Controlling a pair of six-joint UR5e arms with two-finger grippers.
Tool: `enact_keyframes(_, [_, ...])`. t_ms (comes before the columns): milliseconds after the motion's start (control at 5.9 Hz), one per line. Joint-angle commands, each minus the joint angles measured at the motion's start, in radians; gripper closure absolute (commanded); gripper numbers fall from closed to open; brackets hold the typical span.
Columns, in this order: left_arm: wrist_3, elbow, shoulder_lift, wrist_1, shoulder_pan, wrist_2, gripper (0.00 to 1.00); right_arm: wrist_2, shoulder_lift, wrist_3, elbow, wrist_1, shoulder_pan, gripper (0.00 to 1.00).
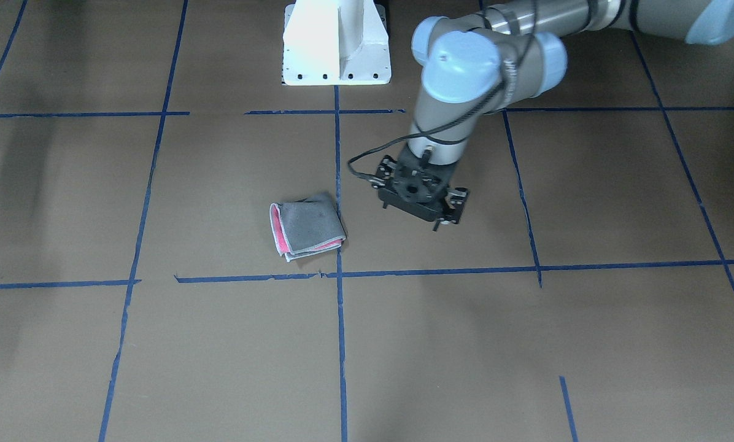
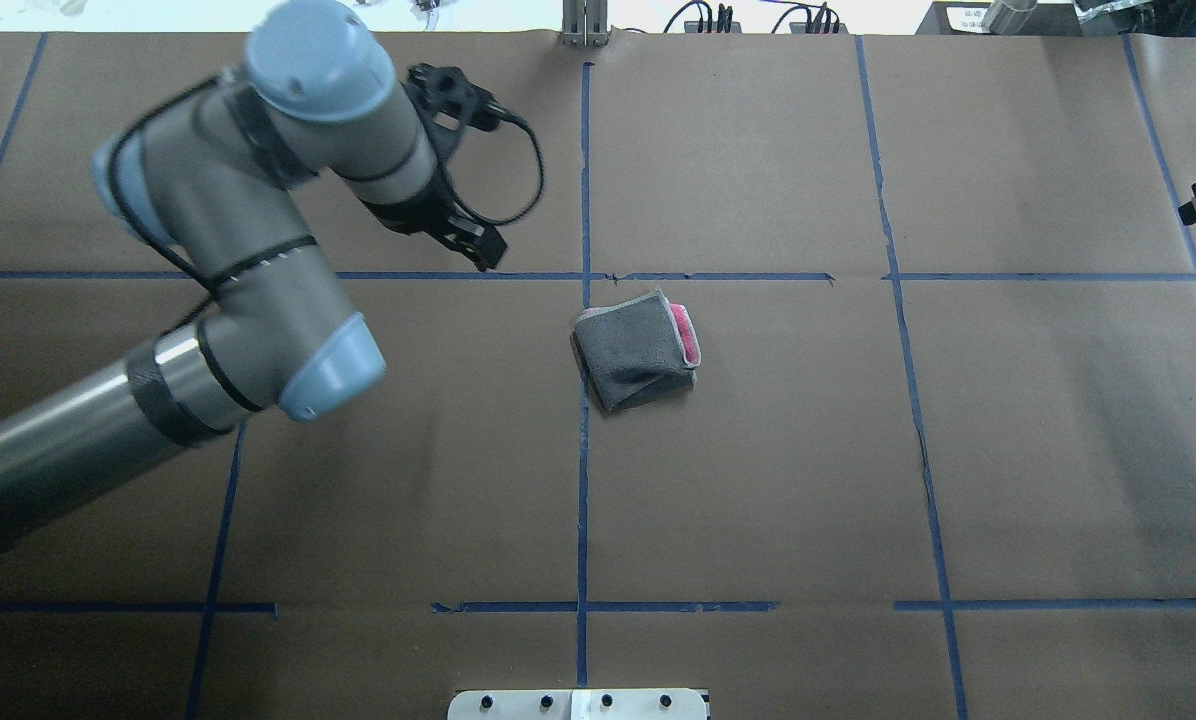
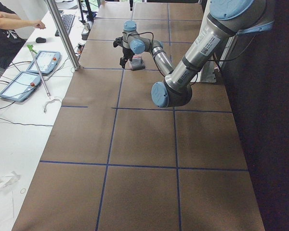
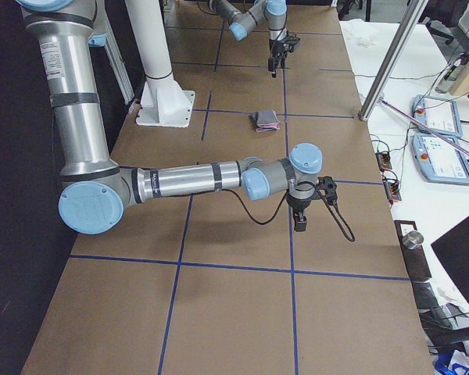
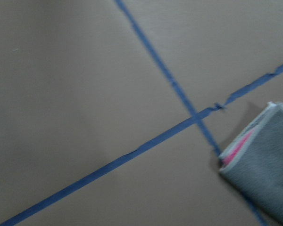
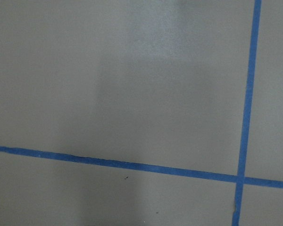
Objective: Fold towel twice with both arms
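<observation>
Near the middle of the brown paper-covered surface, just beside a crossing of blue tape lines, lies the small terry towel. It is bundled into a compact square, grey face outward, with pink layers and whitish border showing along two edges. By that stacking, both folds look done, so the step in hand is most likely clearing away.

The black two-finger left end effector hovers beside the towel, apart from it, its fingers spread and holding nothing. To finish well, the silver-grey left arm should rise before it travels, and move away from the cloth rather than across it, so neither a fingertip nor the looping black cable catches the loosely lying upper layer.

The right end effector sits well apart from the towel, over bare surface. It is spread.
</observation>
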Motion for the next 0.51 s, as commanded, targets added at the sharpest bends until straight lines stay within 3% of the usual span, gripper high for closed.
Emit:
enact_keyframes(0, [0.177,-0.031,0.169,0.017,-0.244,-0.222,0.0,0.002,0.042,-0.167,-0.04,-0.108,0.082,0.0])
enact_keyframes(339, [0.428,0.027,0.283,0.037,-0.457,-0.365,0.0,0.008,0.064,-0.233,-0.063,-0.18,0.141,0.0])
